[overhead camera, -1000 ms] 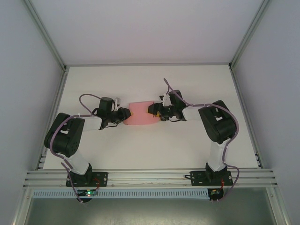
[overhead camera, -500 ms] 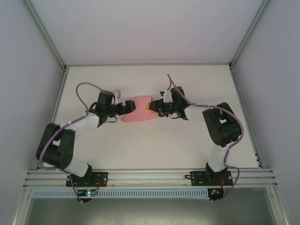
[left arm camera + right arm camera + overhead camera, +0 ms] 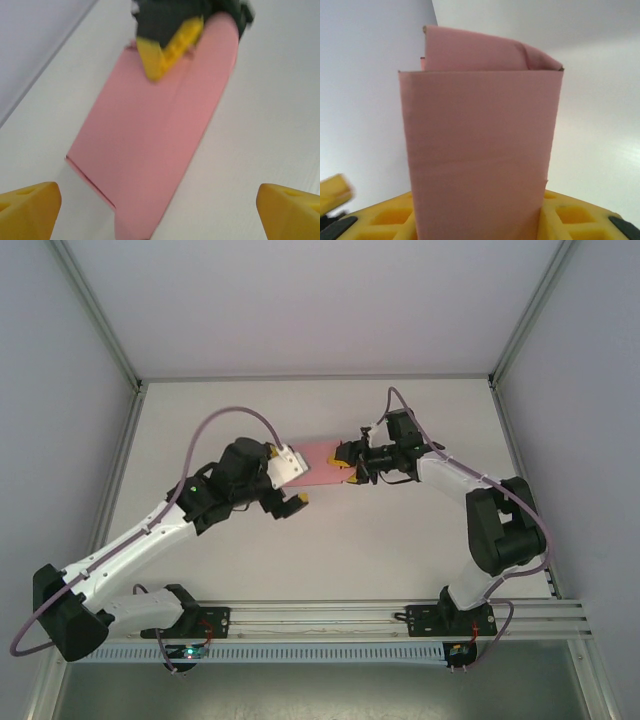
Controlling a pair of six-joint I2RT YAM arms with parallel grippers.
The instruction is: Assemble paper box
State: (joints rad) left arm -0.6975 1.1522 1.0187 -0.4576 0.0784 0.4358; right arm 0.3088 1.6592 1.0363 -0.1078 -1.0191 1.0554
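Note:
The paper box (image 3: 322,458) is a pink, folded-up card box held just over the middle of the table, toward the back. My right gripper (image 3: 350,462) is shut on its right end. In the right wrist view the box (image 3: 480,145) stands between the yellow fingers (image 3: 580,220), with a folded flap at its far end. My left gripper (image 3: 290,490) is open, just left of and nearer than the box, and apart from it. In the left wrist view the box (image 3: 155,140) lies ahead of my open left gripper (image 3: 160,217), its yellow fingertips (image 3: 27,210) spread wide.
The white table (image 3: 330,550) is bounded by aluminium frame rails at the left (image 3: 120,450), the right (image 3: 520,460) and the near edge (image 3: 320,618). Both arms reach in toward the table's centre, cables looping above them.
My left gripper let go of the box, opened wide and rose well up. The right gripper closed on the box and carried it toward the back right.

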